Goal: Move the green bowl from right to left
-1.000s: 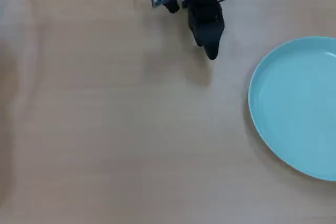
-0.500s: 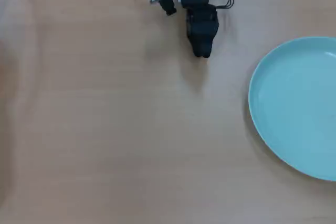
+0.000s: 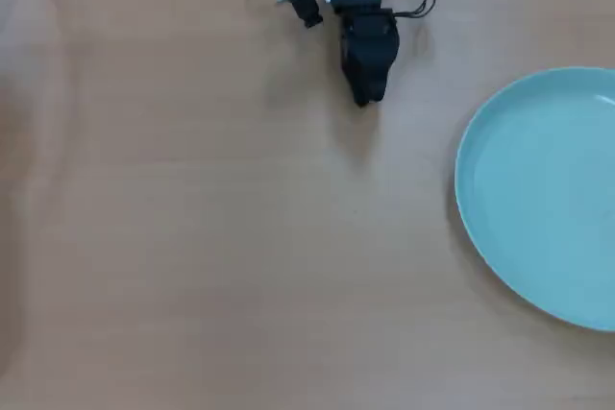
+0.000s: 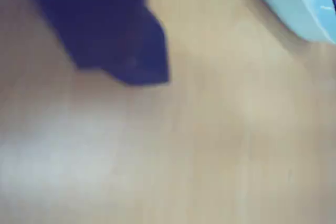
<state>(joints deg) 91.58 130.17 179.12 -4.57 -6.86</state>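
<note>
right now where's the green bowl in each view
Overhead view: the green bowl lies at the right edge, cut off by the frame, on the wooden table.
Wrist view: only a blurred piece of its rim shows in the top right corner.
Shared landmark: the black claw, apart from the bowl in both views, upper left in the wrist view.

Overhead view: green bowl (image 3: 538, 194) right on table (image 3: 211, 237); gripper (image 3: 363, 95) top centre, apart.

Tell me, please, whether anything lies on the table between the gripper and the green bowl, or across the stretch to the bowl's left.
Nothing visible does. In the overhead view only bare wooden table separates the gripper from the green bowl, which sits at the right edge, partly out of frame. The surface to the bowl's left also shows no objects.
</note>
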